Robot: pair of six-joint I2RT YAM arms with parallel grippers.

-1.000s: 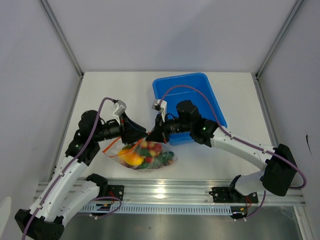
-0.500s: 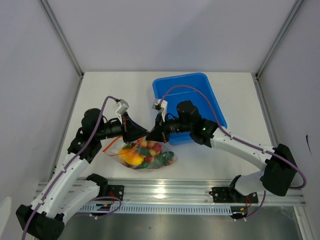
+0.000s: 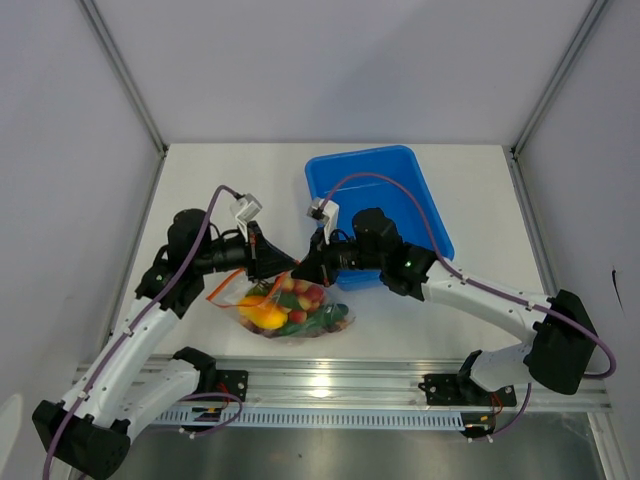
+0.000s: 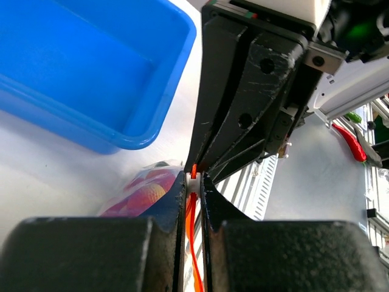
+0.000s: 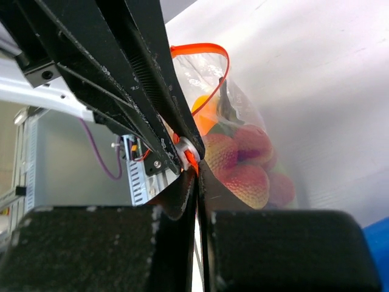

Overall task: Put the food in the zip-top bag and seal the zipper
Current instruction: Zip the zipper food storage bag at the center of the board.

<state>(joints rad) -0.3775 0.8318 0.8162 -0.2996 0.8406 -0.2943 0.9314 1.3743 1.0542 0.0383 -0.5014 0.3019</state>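
Observation:
The zip-top bag point(image 3: 322, 326) lies near the table's front, holding the food point(image 3: 290, 312): red fruits, an orange-yellow piece and green pieces. Its orange-red zipper point(image 3: 222, 293) runs off to the left. My left gripper point(image 3: 281, 266) is shut on the zipper point(image 4: 193, 243), with the white slider point(image 4: 193, 177) between its fingertips. Tip to tip with it, my right gripper point(image 3: 301, 272) is shut on the bag's mouth edge right by the slider point(image 5: 186, 150). In the right wrist view the red fruits point(image 5: 243, 173) show through the plastic, and the zipper point(image 5: 206, 48) loops beyond them.
A blue bin point(image 3: 400, 170) stands just behind the right gripper, and its near wall point(image 4: 140, 131) shows in the left wrist view. An aluminium rail point(image 3: 330, 385) runs along the table's front edge. Grey walls close in the left, right and back.
The left gripper's jaws have closed onto the zipper and its wrist has shifted slightly back and right. The right gripper has stayed shut in place, and the bag has barely moved.

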